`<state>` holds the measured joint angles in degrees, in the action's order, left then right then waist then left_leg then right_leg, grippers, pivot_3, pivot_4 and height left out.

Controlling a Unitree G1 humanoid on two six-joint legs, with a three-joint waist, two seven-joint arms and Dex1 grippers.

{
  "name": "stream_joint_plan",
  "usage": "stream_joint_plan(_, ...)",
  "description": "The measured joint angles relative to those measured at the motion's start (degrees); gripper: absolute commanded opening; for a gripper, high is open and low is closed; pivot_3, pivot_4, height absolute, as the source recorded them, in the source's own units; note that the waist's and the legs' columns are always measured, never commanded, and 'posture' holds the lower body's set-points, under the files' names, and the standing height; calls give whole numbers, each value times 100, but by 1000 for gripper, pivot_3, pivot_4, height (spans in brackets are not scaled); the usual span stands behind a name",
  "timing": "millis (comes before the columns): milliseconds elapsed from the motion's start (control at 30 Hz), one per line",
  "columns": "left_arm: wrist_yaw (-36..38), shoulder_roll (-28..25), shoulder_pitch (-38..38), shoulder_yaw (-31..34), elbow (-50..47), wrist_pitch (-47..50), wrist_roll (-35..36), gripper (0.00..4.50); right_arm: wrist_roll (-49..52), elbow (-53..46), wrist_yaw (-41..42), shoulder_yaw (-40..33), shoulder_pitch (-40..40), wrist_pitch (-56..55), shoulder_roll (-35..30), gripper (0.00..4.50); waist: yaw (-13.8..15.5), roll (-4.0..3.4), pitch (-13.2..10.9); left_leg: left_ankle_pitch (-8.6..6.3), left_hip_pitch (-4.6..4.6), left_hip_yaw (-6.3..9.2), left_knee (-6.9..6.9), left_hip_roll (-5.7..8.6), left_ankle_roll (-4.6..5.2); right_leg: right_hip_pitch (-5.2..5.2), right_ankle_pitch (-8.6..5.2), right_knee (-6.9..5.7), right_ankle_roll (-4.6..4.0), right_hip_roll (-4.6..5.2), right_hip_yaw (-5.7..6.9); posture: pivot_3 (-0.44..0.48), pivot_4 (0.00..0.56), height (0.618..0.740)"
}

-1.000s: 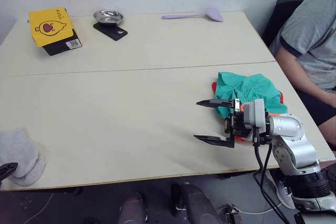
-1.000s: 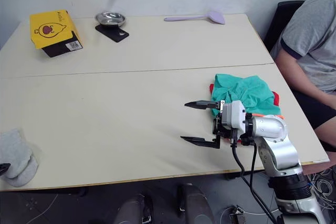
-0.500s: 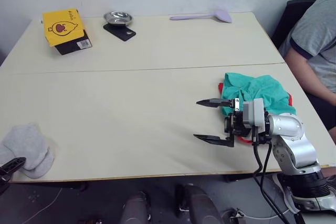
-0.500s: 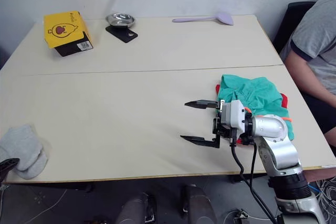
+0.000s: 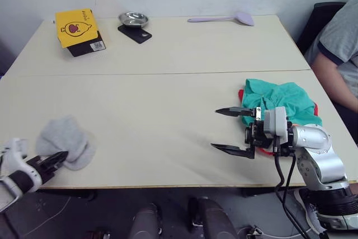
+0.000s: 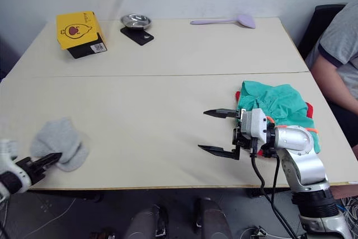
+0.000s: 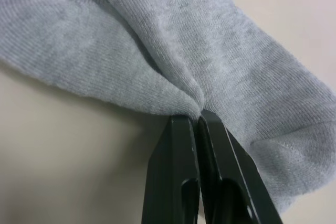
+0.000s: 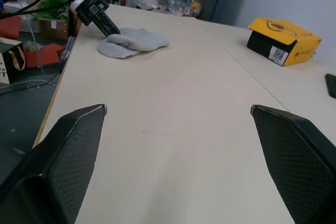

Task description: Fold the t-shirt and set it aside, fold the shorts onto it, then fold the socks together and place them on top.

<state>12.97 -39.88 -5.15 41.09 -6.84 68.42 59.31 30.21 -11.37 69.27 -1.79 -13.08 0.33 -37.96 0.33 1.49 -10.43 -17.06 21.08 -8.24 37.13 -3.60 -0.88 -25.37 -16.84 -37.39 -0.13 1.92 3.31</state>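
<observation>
Socks now sit further in from the table's left edge than a second ago, though much of that shift may be the camera swinging left. At the near left corner, the left gripper has its fingers pinched tight on a fold of the grey knit, as the left wrist view confirms. That suggests the sock stage has begun, with carrying them across still ahead. Further right, the right gripper hovers over bare table, jaws spread wide and empty. Just beyond it the shorts lie bunched on the t-shirt, whose red edge peeks out beneath.
</observation>
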Motion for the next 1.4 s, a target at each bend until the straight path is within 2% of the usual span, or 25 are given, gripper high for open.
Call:
stream_joint_plan(200,-592,880,1008,-999,-741,493,386,59,2,-54,-26,-167,183,-4,-82,4500,-96,46,-2,16,-2,-5,-2,-8,22,1,9,-4,16,-15,-14,0,150,740)
stream_joint_plan(300,-788,1235,1181,-1376,-844,493,331,59,2,-100,-103,-232,289,23,-88,4500,-178,48,-3,37,-4,-5,-5,-13,-26,0,9,-3,16,-27,-16,0,150,740)
stream_joint_plan(433,-871,1822,1513,-2107,-851,93,-55,59,4,-334,-326,-353,448,115,-88,4500,-170,51,-2,43,-4,0,0,-9,-30,2,12,-3,21,-34,-22,0,150,740)
stream_joint_plan(633,-752,2219,1488,-2881,-1080,-384,-488,59,4,-531,-525,-349,760,227,-87,4500,-137,55,-3,48,-4,1,1,-4,-23,8,15,2,28,-34,-28,0,150,740)
stream_joint_plan(700,-583,2196,1337,-3016,-1185,-470,-549,509,19,-666,-626,-352,858,376,-88,4500,-146,55,-3,47,-5,1,-3,-6,-24,7,15,2,29,-35,-28,0,150,740)
stream_joint_plan(833,-334,1973,1235,-3126,-1413,-453,-565,1660,90,-984,-834,-341,1151,742,-87,4500,-164,57,-2,46,-6,3,-4,-9,-25,7,14,3,29,-38,-28,0,150,740)
stream_joint_plan(933,-59,1550,1115,-3042,-1587,-287,-385,2550,353,-1246,-1120,-331,1277,1210,-45,4500,-207,62,-5,44,-7,3,-8,-15,-26,4,12,2,27,-43,-30,0,150,740)
stream_joint_plan(1000,238,1054,1068,-2903,-1677,-82,-215,3166,579,-1413,-1395,-325,1314,1654,-16,4500,-213,64,-6,41,-8,13,-10,-14,-31,1,7,1,20,-48,-32,0,150,740)
stream_joint_plan(1133,1505,-626,785,-2563,-1534,83,-111,4409,895,-1686,-2161,-314,1426,2816,-50,4500,-210,78,-14,29,-7,32,-17,-13,-51,-11,-16,-2,-15,-53,-27,0,150,740)
stream_joint_plan(1200,2119,-1134,716,-2444,-1261,-277,-398,4409,1131,-1835,-2566,-314,1448,3515,-126,4500,-195,60,-23,22,-3,33,-16,-9,-50,-13,-18,2,-19,-47,-27,0,150,740)
stream_joint_plan(1300,2909,-1158,1216,-2438,-542,-1097,-736,4409,1432,-2059,-3155,-214,1516,4571,-209,4500,-105,60,-27,18,13,47,-11,-7,-41,-13,-17,18,-21,-45,-15,0,150,740)
stream_joint_plan(1400,3630,-1171,2170,-2923,334,-2226,-1523,4409,1391,-2078,-3599,92,1480,5051,-75,4500,-42,67,-26,20,25,45,-17,-8,-27,-8,0,54,-21,-47,-10,0,150,740)
